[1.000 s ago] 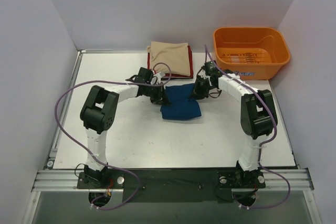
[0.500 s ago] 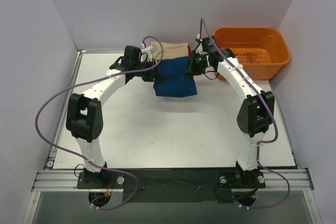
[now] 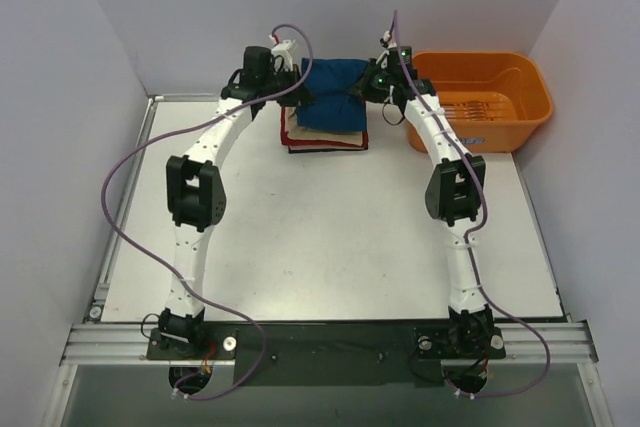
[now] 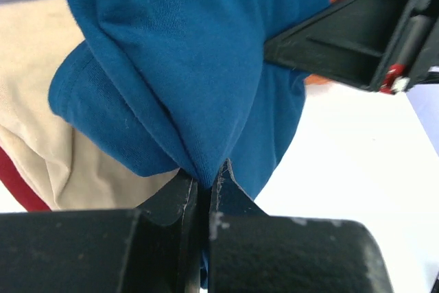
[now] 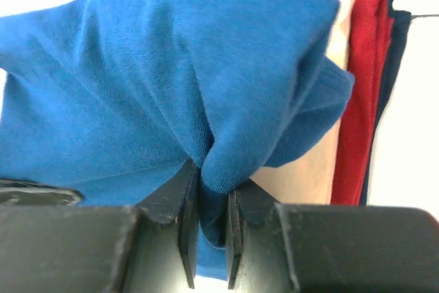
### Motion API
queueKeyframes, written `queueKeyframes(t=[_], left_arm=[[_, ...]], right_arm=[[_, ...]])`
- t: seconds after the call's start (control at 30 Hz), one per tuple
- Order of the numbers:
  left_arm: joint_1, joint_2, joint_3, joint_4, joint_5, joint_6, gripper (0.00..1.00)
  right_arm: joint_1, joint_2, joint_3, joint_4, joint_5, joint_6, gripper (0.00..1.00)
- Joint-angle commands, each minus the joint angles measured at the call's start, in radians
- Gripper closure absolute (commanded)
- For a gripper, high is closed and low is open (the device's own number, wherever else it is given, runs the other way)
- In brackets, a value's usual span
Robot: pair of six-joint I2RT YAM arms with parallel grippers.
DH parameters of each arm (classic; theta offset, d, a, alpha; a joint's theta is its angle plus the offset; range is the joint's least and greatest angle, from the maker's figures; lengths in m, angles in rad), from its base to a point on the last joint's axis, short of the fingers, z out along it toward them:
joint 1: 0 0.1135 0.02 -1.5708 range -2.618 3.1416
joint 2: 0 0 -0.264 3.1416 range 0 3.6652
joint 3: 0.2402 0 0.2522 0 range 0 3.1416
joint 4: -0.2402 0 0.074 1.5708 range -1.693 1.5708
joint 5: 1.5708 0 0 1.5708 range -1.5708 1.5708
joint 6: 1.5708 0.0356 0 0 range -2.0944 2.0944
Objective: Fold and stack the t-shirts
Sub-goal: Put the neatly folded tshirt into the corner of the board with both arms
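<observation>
Fingers (image 4: 182, 193) of left gripper (image 4: 204, 173) and right gripper (image 5: 212, 176) clamped on opposite edges of blue t-shirt (image 3: 330, 97), held over stack of folded t-shirts (image 3: 325, 140) at far edge of table (image 3: 300, 247). Hazard: uneven release, with fold spilling open or landing askew on stack.

I have my left arm (image 3: 213, 143) stretched far forward, forearm angling inward, my right arm (image 3: 434, 135) mirroring it, left gripper (image 4: 204, 180) nipped tight on a fold of the blue t-shirt (image 3: 330, 99), right gripper (image 5: 212, 191) clamped on its opposite side
</observation>
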State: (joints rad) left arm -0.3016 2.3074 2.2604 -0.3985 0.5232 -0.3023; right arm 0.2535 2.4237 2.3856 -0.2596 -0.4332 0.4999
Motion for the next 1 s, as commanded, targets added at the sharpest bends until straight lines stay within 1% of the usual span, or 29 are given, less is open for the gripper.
queueKeyframes(t=[0.0, 0.07, 0.2, 0.27, 0.3, 0.33, 0.37, 0.4, 0.43, 0.47, 0.5, 0.53, 0.57, 0.63, 0.7, 0.77, 0.8, 0.87, 0.93, 0.97], left_arm=[[0.028, 0.099, 0.111, -0.025, 0.007, -0.007, 1.0], [0.036, 0.121, 0.09, -0.03, 0.012, -0.018, 1.0], [0.059, 0.118, 0.018, -0.004, -0.005, -0.018, 1.0], [0.067, 0.124, 0.017, 0.003, -0.018, -0.009, 1.0], [0.068, 0.126, 0.019, 0.001, -0.026, 0.003, 1.0], [0.067, 0.13, 0.021, 0.0, -0.035, 0.014, 1.0], [0.068, 0.133, 0.022, -0.003, -0.041, 0.032, 1.0], [0.068, 0.136, 0.028, -0.003, -0.057, 0.048, 0.94], [0.071, 0.139, 0.031, -0.006, -0.067, 0.054, 0.8], [0.073, 0.144, 0.043, -0.007, -0.08, 0.061, 0.77], [0.078, 0.149, 0.053, -0.01, -0.083, 0.065, 0.67], [0.079, 0.158, 0.076, -0.022, -0.092, 0.069, 0.64], [0.085, 0.165, 0.109, -0.028, -0.094, 0.072, 0.57], [0.094, 0.176, 0.157, -0.052, -0.095, 0.083, 0.5], [0.101, 0.17, 0.188, -0.065, -0.101, 0.092, 0.46], [0.11, 0.164, 0.209, -0.066, -0.117, 0.095, 0.43], [0.111, 0.164, 0.218, -0.072, -0.117, 0.098, 0.42], [0.108, 0.158, 0.229, -0.094, -0.106, 0.095, 0.41], [0.102, 0.138, 0.186, -0.118, -0.069, 0.072, 0.42], [0.099, 0.11, 0.132, -0.125, -0.051, 0.065, 0.42]], right_arm=[[-0.028, 0.08, 0.124, 0.167, 0.067, 0.075, 1.0], [-0.03, 0.133, 0.162, 0.201, 0.06, 0.107, 1.0], [-0.017, 0.172, 0.132, 0.217, 0.071, 0.115, 1.0], [-0.016, 0.183, 0.119, 0.204, 0.089, 0.114, 1.0], [-0.017, 0.179, 0.109, 0.189, 0.1, 0.114, 0.93], [-0.019, 0.163, 0.087, 0.181, 0.137, 0.106, 0.89], [-0.019, 0.152, 0.072, 0.177, 0.155, 0.097, 0.77], [-0.019, 0.126, 0.054, 0.171, 0.206, 0.076, 0.71], [-0.019, 0.115, 0.049, 0.155, 0.223, 0.057, 0.65], [-0.019, 0.094, 0.052, 0.151, 0.24, 0.024, 0.62], [-0.019, 0.084, 0.055, 0.135, 0.247, 0.002, 0.57], [-0.017, 0.06, 0.055, 0.113, 0.269, -0.036, 0.52], [-0.017, 0.042, 0.052, 0.102, 0.278, -0.053, 0.48], [-0.017, -0.012, 0.018, 0.069, 0.312, -0.093, 0.47], [-0.016, -0.081, -0.06, 0.065, 0.323, -0.116, 0.47], [-0.01, -0.135, -0.137, 0.063, 0.298, -0.153, 0.47], [-0.005, -0.158, -0.176, 0.053, 0.269, -0.156, 0.47], [-0.007, -0.169, -0.2, 0.008, 0.211, -0.146, 0.47], [-0.01, -0.169, -0.227, -0.032, 0.188, -0.124, 0.45], [-0.011, -0.17, -0.244, -0.033, 0.176, -0.113, 0.45]])
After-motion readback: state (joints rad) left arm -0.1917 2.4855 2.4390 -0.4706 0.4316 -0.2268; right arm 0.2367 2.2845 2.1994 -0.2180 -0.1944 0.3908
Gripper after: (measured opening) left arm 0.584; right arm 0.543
